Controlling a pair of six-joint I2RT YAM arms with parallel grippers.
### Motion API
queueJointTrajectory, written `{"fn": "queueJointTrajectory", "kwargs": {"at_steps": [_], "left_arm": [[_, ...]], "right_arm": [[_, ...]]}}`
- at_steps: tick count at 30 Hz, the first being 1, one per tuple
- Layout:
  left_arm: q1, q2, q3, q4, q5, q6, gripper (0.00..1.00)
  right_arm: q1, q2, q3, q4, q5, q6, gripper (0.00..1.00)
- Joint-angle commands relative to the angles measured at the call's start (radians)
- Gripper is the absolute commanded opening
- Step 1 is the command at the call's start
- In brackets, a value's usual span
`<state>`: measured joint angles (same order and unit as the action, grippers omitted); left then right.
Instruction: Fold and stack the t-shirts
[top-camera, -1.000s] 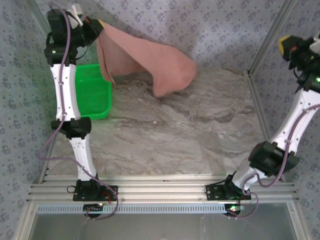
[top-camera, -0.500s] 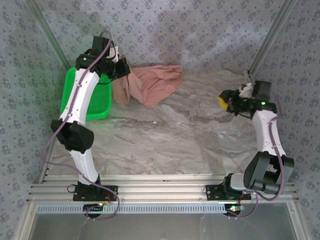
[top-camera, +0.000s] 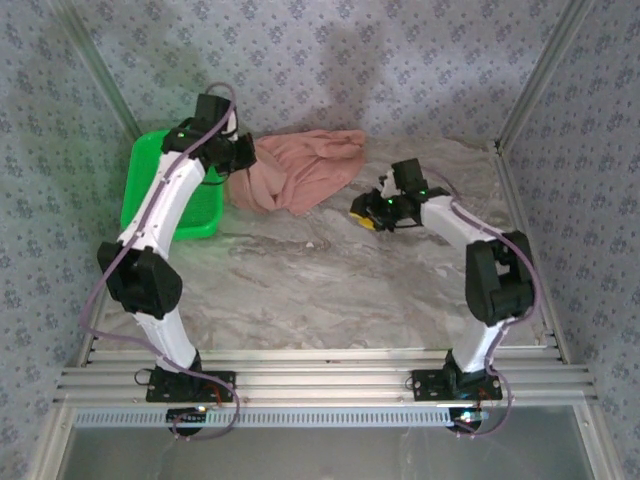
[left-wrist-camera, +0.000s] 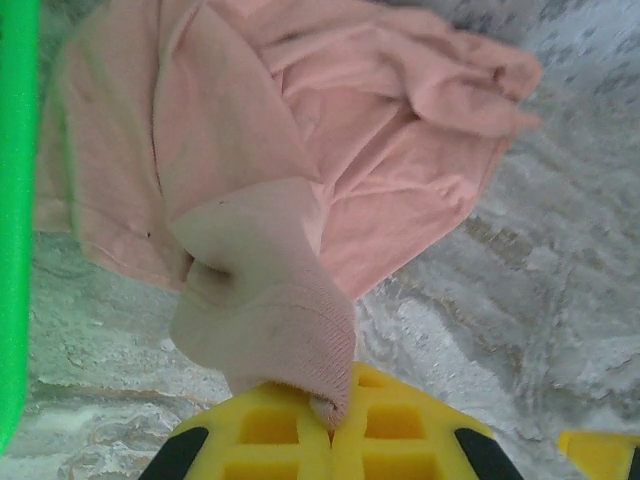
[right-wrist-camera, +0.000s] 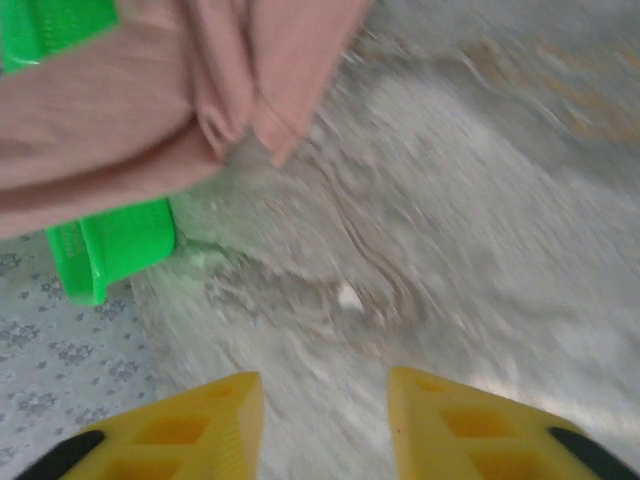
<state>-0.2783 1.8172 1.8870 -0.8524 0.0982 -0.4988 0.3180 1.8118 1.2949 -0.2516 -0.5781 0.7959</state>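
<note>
The pink t-shirt (top-camera: 305, 170) lies crumpled at the far side of the bench (top-camera: 330, 290), just right of the green basket (top-camera: 140, 190). The left claw (left-wrist-camera: 335, 425) is clamped on 1 ribbed edge of it. The right claw (right-wrist-camera: 325, 400), parted and holding nothing, hangs low over bare bench near the shirt's right end.

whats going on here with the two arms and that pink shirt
Two robot arms are working on a salmon-pink t-shirt, which lies crumpled at the back of the marbled table beside a green basket. The left gripper is shut on a hem of the shirt, pinching the fabric. The right gripper is open and empty, low over bare table just to the right of the shirt. The shirt is not yet spread out or folded.
</note>
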Motion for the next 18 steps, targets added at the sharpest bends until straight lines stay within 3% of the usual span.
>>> {"fn": "queueJointTrajectory", "kwargs": {"at_steps": [1,2,5,10,14,18], "left_arm": [[0.005,0.027,-0.039,0.045,-0.086,-0.037,0.0],[0.005,0.028,-0.044,0.049,-0.084,-0.037,0.0],[-0.001,0.038,-0.055,0.064,-0.024,-0.017,0.0],[-0.024,0.0,-0.167,0.078,-0.004,-0.014,0.0],[-0.022,-0.066,-0.284,0.108,0.022,-0.024,0.0],[-0.02,-0.13,-0.351,0.109,0.037,-0.031,0.0]], "right_arm": [[0.043,0.156,0.13,0.199,0.048,0.111,0.22],[0.054,0.214,0.193,0.212,0.051,0.123,0.17],[0.086,0.367,0.363,0.194,0.086,0.146,0.14],[0.109,0.578,0.604,0.188,0.137,0.211,0.12],[0.129,0.738,0.841,0.083,0.191,0.198,0.11],[0.143,0.845,0.966,0.007,0.272,0.245,0.11]]}}
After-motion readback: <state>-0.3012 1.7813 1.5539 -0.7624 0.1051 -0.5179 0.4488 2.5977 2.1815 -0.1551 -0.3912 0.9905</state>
